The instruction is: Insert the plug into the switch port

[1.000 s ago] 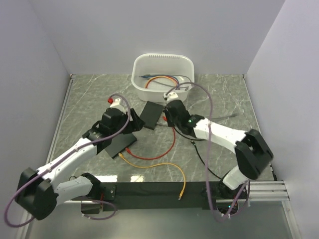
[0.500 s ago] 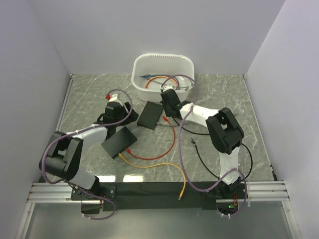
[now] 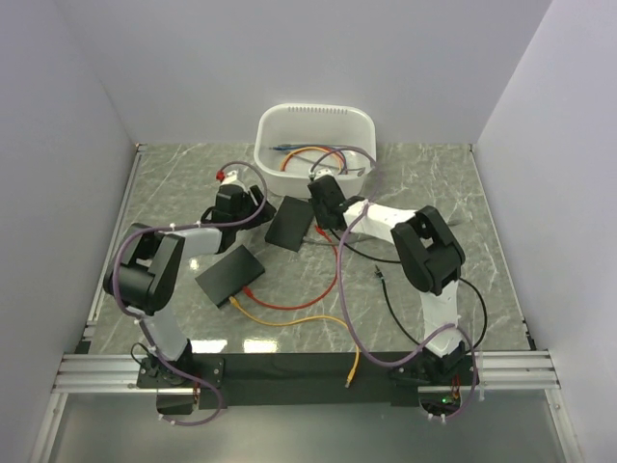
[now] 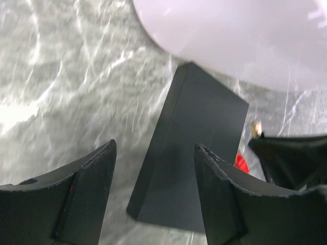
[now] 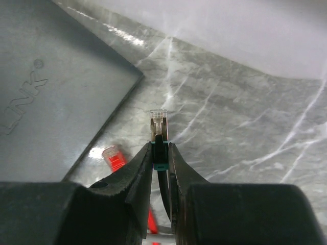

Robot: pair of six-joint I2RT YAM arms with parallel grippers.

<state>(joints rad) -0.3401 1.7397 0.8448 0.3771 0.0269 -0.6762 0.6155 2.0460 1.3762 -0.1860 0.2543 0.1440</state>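
Not plugged in yet — the right gripper [image 5: 161, 153] pinches the clear plug [image 5: 158, 121] by its teal boot, just right of the far switch [image 5: 51, 87]. The left gripper [image 4: 153, 153] hangs open over that switch, gripping nothing — aligning and inserting remain.

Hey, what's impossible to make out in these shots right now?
- Ports of the switch: shown in no view. The left wrist view is blurred, and the right wrist view crops the switch at its left edge.
- The plug in the top view: too small, lost under the right pincer.
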